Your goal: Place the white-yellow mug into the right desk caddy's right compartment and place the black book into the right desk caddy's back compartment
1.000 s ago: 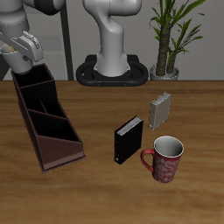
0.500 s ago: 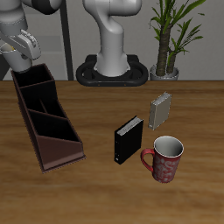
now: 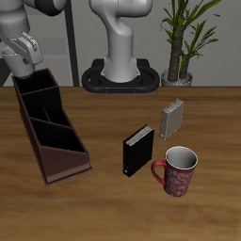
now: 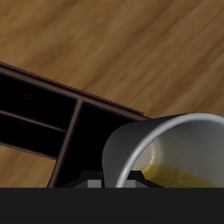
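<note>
At the exterior view's upper left, the pincer (image 3: 21, 56) grips the white-yellow mug (image 4: 166, 149) above the right desk caddy (image 3: 52, 132); the black book (image 3: 137, 149) stands mid-frame on the table (image 3: 104, 202).

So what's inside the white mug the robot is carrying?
The white-yellow mug shows a yellow inside with nothing in the visible part. The gripper's dark body covers the rest.
</note>
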{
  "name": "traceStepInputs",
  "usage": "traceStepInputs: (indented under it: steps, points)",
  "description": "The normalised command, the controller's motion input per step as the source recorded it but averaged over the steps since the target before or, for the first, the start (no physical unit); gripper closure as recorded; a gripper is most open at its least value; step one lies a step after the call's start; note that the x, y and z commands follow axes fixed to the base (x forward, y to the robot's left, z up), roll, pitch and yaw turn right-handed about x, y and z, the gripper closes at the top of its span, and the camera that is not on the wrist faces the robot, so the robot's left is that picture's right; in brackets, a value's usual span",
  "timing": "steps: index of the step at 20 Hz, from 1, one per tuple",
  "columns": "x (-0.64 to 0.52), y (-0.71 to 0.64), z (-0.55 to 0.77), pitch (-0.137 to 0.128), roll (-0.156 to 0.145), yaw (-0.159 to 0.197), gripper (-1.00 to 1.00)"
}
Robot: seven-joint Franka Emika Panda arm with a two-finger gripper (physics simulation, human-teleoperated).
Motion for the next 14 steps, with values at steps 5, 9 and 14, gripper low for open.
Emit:
traceStepInputs:
  steps: [5,9,14]
  points:
    - [0.09,0.20,-0.11,0.018,0.015,-0.008,1.00]
    - [0.10,0.18,-0.01,0.003,0.026,-0.001,1.00]
    - [0.17,0.27,-0.05,0.018,0.028,0.020,1.00]
